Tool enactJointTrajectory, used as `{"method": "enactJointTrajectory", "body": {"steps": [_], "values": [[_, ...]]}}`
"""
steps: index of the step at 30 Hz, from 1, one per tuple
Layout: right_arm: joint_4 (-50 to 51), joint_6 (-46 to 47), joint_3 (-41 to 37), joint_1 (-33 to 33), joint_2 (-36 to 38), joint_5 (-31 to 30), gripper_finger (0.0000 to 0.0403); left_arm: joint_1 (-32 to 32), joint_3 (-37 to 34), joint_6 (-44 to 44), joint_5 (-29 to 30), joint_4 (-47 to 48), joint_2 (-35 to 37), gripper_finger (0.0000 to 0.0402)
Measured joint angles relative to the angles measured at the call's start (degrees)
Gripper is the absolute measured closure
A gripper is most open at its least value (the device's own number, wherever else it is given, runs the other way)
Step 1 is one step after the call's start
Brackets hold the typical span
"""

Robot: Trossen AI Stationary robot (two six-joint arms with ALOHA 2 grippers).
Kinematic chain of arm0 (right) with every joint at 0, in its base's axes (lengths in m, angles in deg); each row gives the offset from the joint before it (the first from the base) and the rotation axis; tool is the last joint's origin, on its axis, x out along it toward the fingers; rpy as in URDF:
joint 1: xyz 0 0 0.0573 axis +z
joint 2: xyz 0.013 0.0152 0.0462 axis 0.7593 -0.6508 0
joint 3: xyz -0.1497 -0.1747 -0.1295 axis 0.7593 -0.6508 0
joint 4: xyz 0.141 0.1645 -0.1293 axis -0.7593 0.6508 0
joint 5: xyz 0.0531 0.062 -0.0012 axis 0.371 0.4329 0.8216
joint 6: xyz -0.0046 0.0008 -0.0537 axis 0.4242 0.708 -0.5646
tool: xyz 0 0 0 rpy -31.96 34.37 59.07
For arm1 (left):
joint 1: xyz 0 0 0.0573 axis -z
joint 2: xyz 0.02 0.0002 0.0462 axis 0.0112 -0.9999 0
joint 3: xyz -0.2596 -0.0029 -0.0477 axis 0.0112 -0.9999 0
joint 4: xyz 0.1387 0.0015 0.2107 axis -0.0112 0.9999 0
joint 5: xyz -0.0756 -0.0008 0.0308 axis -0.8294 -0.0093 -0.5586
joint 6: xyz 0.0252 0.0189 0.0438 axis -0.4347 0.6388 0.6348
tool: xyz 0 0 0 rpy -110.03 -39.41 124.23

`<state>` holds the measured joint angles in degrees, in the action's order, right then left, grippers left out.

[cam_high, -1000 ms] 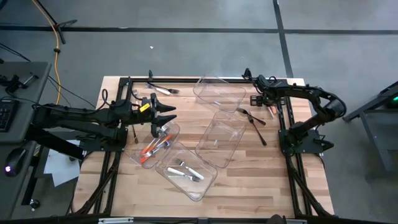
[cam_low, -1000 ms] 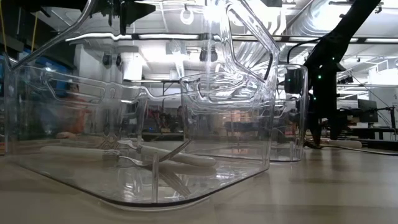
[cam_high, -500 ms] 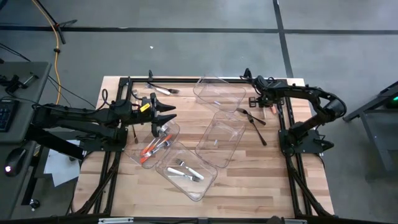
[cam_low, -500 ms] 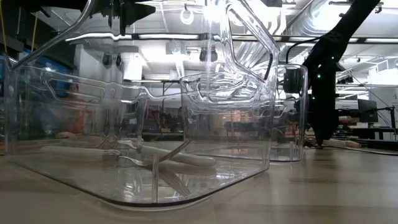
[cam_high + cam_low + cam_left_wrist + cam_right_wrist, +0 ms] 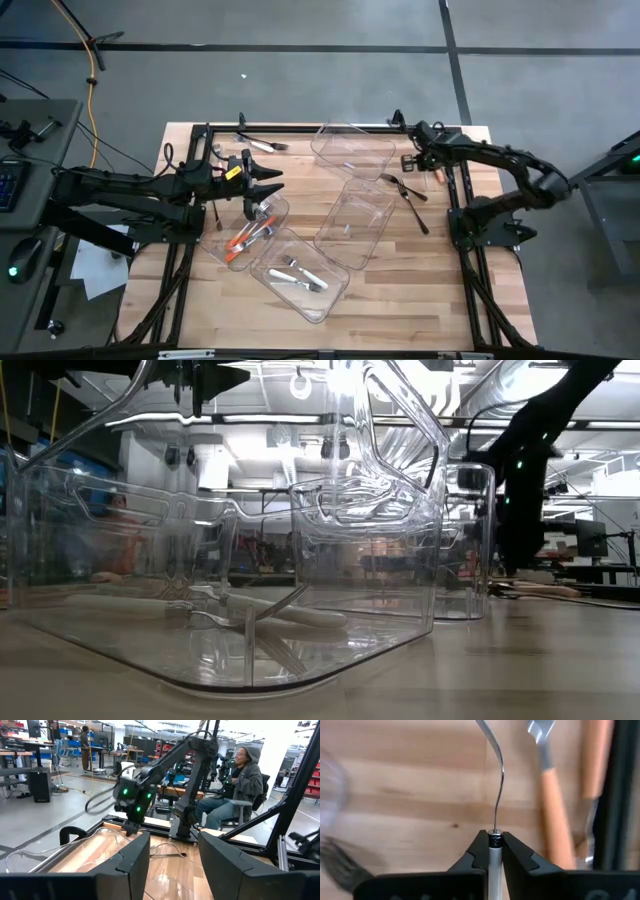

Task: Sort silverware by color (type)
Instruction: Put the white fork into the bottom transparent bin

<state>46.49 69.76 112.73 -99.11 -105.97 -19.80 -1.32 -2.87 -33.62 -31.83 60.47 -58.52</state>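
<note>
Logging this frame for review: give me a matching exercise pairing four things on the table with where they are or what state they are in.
Things:
1. right gripper
2. left gripper
3. orange-handled silverware
4. black fork

Places or states:
A. lying on the bare wood beside the middle bin
B. lying inside a clear bin
C. shut on a white-handled utensil
D. open, above the bin with the orange pieces

Pairs: 1-C, 2-D, 3-B, 4-A
</note>
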Motion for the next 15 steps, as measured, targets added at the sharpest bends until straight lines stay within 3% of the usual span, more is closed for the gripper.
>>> {"method": "enactJointTrajectory", "body": {"steps": [6,11,15], "values": [[-0.45,-3.05,3.53,0.62,14.35,-1.17,0.0389,0.00,0.00,-0.05,0.02,0.00,0.00,0.0245],[-13.20,-5.89,4.49,6.35,25.36,3.09,0.0389,0.00,0.00,-0.96,0.02,-0.02,0.00,0.0245],[-22.70,-7.98,4.25,14.15,28.59,6.83,0.0389,0.06,0.00,-1.45,0.00,-0.90,0.00,0.0245]]}}
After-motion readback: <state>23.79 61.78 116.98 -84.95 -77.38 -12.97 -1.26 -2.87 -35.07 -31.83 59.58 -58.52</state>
